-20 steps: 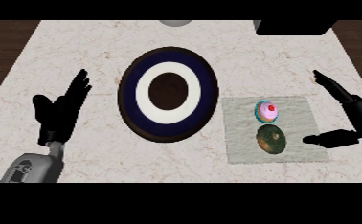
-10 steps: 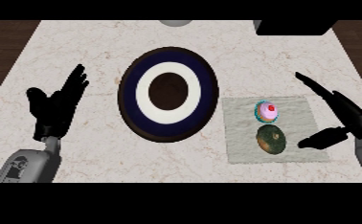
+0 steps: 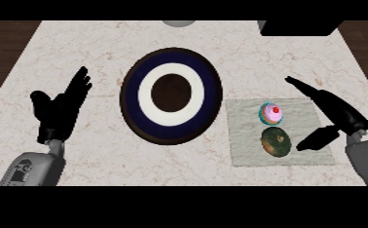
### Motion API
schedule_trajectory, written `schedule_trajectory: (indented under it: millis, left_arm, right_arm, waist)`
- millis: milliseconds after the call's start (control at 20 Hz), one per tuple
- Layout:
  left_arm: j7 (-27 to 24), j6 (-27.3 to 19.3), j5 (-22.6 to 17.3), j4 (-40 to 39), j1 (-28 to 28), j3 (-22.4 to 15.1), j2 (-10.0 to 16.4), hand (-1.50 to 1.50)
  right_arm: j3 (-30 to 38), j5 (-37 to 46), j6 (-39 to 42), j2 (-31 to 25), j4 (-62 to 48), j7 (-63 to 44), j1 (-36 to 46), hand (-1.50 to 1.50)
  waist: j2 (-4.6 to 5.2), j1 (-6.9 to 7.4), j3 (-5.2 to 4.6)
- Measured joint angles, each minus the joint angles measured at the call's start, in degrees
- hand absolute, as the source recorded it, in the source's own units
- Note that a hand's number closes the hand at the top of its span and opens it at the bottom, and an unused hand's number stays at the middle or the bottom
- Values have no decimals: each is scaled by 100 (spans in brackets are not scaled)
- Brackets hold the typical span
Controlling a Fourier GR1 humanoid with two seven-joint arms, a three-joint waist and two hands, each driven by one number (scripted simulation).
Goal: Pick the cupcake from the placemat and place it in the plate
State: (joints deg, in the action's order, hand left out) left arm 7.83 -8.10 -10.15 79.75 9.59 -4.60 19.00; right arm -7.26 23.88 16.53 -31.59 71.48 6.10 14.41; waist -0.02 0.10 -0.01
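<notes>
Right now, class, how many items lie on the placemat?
2. The pink-frosted cupcake sits on the far half of the placemat. A dark green round item lies just in front of it, nearer the robot. Nothing seems to be hidden.

The pink-frosted cupcake (image 3: 272,113) is sitting upright on the pale grey placemat (image 3: 244,124), right of the navy-and-white round plate (image 3: 171,59).

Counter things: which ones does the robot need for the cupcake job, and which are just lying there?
Needed: cupcake, placemat, plate, right hand.
Just lying there: green round thing on the placemat, grey thing and black box at the far edge.
</notes>
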Motion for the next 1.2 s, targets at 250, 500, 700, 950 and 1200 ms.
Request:
schedule_trajectory:
  millis: [250,500,700,950,1200]
  left_arm:
    - [-92,175,101,16,-137,127,-102,0]
    - [-92,305,228,-186,30,310,-207,0]
    - [78,287,402,59,-33,358,-314,0]
    - [-46,425,491,-79,-35,467,-404,0]
    - [19,430,554,-94,38,513,-496,0]
  right_arm:
    - [-60,322,244,301,-128,-290,209,-150]
    - [36,756,251,547,-739,-266,679,-150]
    - [108,1051,214,695,-862,-219,695,-150]
    - [101,1438,155,807,-1274,-23,869,-150]
    - [-71,1706,353,884,-1546,270,1013,150]
  waist:
    - [1,8,0]
    - [3,11,-3]
    - [-6,7,-13]
    - [-19,13,-38]
    - [-34,14,-64]
